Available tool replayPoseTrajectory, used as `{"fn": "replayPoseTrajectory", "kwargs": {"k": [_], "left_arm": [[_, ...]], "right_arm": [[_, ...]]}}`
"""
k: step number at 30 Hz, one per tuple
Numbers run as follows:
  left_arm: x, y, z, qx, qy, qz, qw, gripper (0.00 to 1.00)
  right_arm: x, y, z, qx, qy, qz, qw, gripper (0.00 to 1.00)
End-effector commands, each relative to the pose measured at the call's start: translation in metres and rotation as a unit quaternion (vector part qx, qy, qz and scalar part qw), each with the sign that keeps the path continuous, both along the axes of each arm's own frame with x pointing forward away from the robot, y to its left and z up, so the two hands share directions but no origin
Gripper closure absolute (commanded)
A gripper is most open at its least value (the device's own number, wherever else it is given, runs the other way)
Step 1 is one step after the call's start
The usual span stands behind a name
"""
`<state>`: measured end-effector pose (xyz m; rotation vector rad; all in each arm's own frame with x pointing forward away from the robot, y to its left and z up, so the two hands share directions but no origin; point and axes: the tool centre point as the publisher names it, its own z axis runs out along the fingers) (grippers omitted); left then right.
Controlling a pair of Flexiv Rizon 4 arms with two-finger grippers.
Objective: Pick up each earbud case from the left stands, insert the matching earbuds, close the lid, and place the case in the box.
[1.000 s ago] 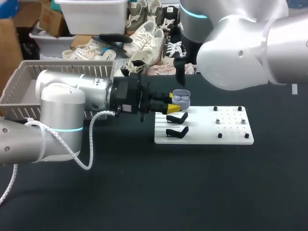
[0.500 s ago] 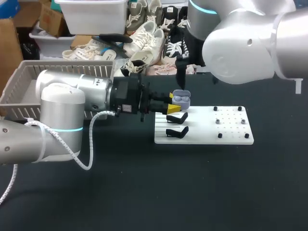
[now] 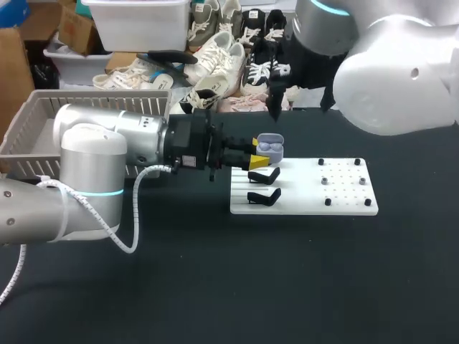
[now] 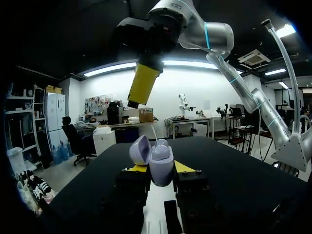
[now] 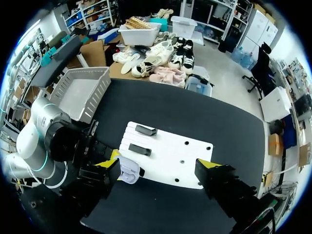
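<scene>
The earbud case [image 3: 270, 147] is showing smooth lavender plastic with a soft sheen — the white board [image 3: 344, 204] is looking like flat, matt plastic. Around the board the counter [image 3: 215, 287] is lying black and matt, and the left arm [image 3: 107, 143] is gleaming in glossy silver casing.

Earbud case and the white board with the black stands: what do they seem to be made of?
The earbud case looks like smooth lilac plastic: a rounded moulded shell with a soft sheen. The white board looks like rigid matte plastic or painted sheet; I cannot tell which. The black stands on it look like plastic too, dark and dull.
</scene>
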<state>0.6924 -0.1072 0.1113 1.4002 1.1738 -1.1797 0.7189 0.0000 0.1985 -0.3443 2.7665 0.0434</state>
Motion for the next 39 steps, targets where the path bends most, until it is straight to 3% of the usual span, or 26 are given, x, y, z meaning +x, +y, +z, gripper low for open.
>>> {"fn": "replayPoseTrajectory", "kwargs": {"k": [1, 8, 14, 28, 39], "left_arm": [[0.000, -0.001, 0.000, 0.000, 0.000, 0.000, 1.000, 1.00], [0.000, -0.001, 0.000, 0.000, 0.000, 0.000, 1.000, 1.00], [0.000, -0.001, 0.000, 0.000, 0.000, 0.000, 1.000, 1.00], [0.000, -0.001, 0.000, 0.000, 0.000, 0.000, 1.000, 1.00], [0.000, -0.001, 0.000, 0.000, 0.000, 0.000, 1.000, 1.00]], "right_arm": [[0.015, 0.008, -0.011, -0.005, 0.005, 0.002, 1.000, 0.00], [0.035, 0.011, -0.019, -0.008, 0.019, 0.003, 1.000, 0.00], [0.038, 0.007, -0.031, -0.018, 0.039, -0.002, 0.999, 0.00], [0.020, 0.004, -0.047, -0.023, 0.069, 0.002, 0.997, 0.00], [0.000, 0.005, -0.045, -0.013, 0.081, 0.013, 0.997, 0.00]]}}
